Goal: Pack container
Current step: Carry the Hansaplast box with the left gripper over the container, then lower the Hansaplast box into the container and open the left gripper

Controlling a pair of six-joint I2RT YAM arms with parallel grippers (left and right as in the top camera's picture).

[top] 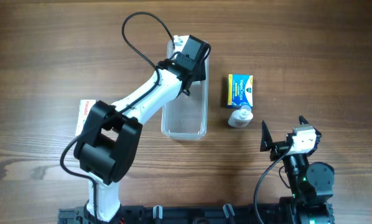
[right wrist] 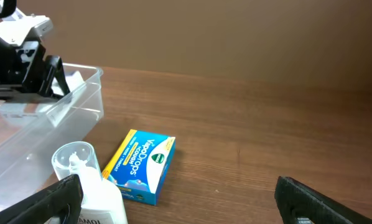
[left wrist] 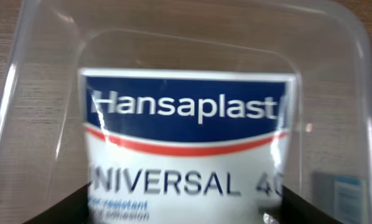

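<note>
If left claw (left wrist: pixel 186 210) slips: its clamped white-and-blue Hansaplast cardboard box (left wrist: pixel 186 143) tilts against clear plastic tub (top: pixel 183 121) wall.
Right claw (right wrist: pixel 176 190): apart, empty.

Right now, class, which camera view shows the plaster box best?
The left wrist view: the plaster box fills it, its Hansaplast label readable. Overhead shows only a white corner at the tub's far end; the right wrist view barely glimpses it.

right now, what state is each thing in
container: open, no lid
plaster box: inside container, gripped
left gripper: jaws shut on plaster box
right gripper: jaws open, empty
blue box: closed, flat on table
bottle: on table, by blue box
white box: on table, partly under left arm
</note>
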